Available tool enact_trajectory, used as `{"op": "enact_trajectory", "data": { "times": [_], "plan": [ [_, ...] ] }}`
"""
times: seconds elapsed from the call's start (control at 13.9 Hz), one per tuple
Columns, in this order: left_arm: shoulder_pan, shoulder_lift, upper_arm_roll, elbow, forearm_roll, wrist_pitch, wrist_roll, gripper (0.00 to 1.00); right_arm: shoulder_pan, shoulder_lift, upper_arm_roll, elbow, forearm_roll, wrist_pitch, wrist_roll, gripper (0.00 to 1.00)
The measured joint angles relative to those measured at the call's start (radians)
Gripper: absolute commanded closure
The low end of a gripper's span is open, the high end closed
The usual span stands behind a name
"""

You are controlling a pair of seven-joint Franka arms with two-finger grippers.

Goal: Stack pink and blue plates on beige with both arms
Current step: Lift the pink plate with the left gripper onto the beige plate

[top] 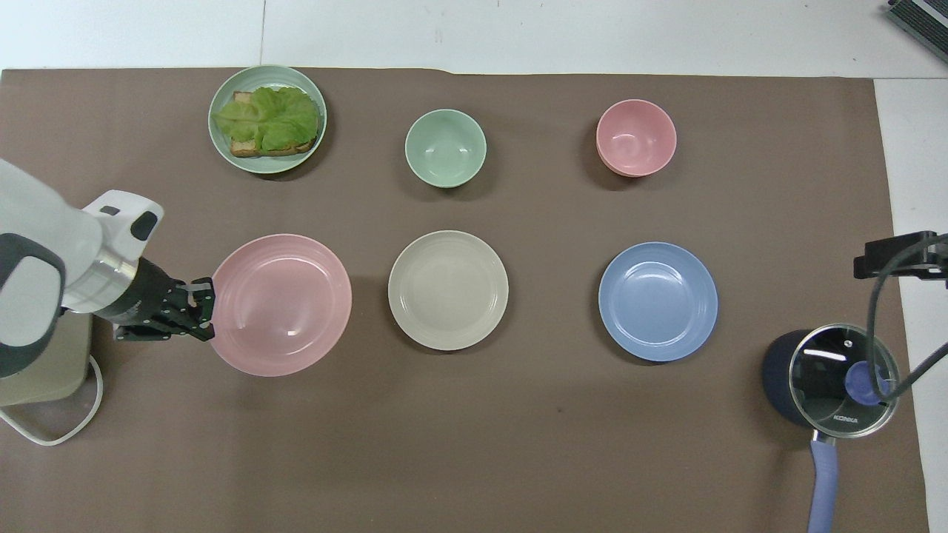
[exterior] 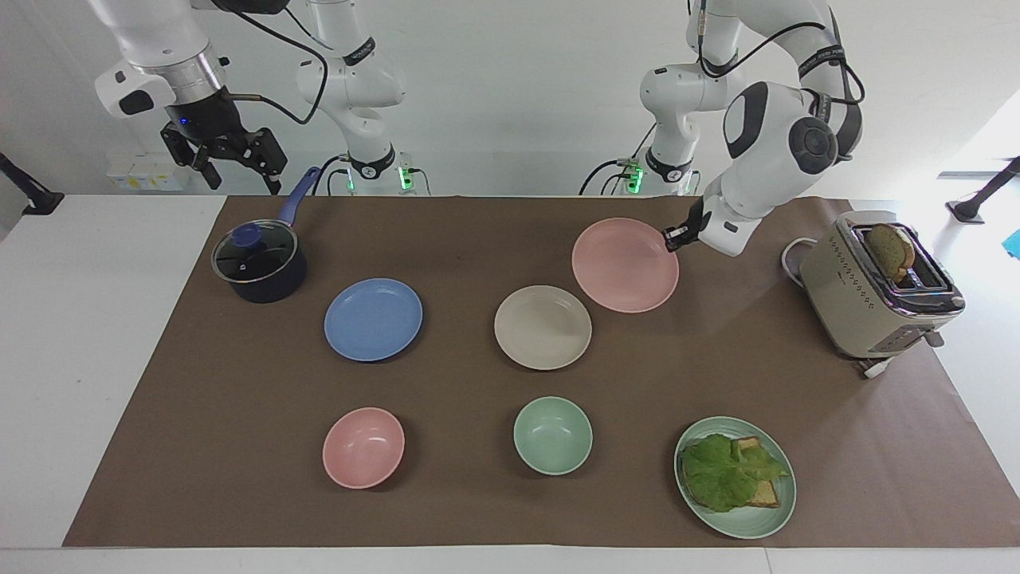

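The pale pink plate (exterior: 625,265) (top: 281,303) hangs tilted in the air, and my left gripper (exterior: 676,236) (top: 207,314) is shut on its rim. It is over the mat just beside the beige plate (exterior: 543,327) (top: 448,289), toward the left arm's end. The beige plate lies flat in the middle of the mat with nothing on it. Beside it, toward the right arm's end, lies the blue plate (exterior: 373,319) (top: 658,301). My right gripper (exterior: 219,155) waits open, raised above the pot's end of the table.
A dark pot with a glass lid (exterior: 259,265) stands near the right arm. A toaster (exterior: 880,291) holding bread is at the left arm's end. Farther from the robots sit a pink bowl (exterior: 363,447), a green bowl (exterior: 552,435) and a green plate with lettuce and bread (exterior: 735,477).
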Motion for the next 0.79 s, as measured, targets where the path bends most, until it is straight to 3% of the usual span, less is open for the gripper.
{"op": "enact_trajectory", "data": {
  "times": [0.43,0.72,0.79],
  "plan": [
    [-0.19,0.077,0.001,-0.119,-0.024,0.315,-0.123,1.0,0.0,0.0,0.0,0.0,0.0,0.0,0.0,0.0],
    [-0.221,0.141,0.002,-0.129,-0.024,0.416,-0.134,1.0,0.0,0.0,0.0,-0.002,0.0,0.0,0.0,0.0],
    [-0.221,0.144,0.005,-0.129,-0.024,0.423,-0.134,0.68,0.0,0.0,0.0,-0.002,0.0,0.0,0.0,0.0]
  ]
}}
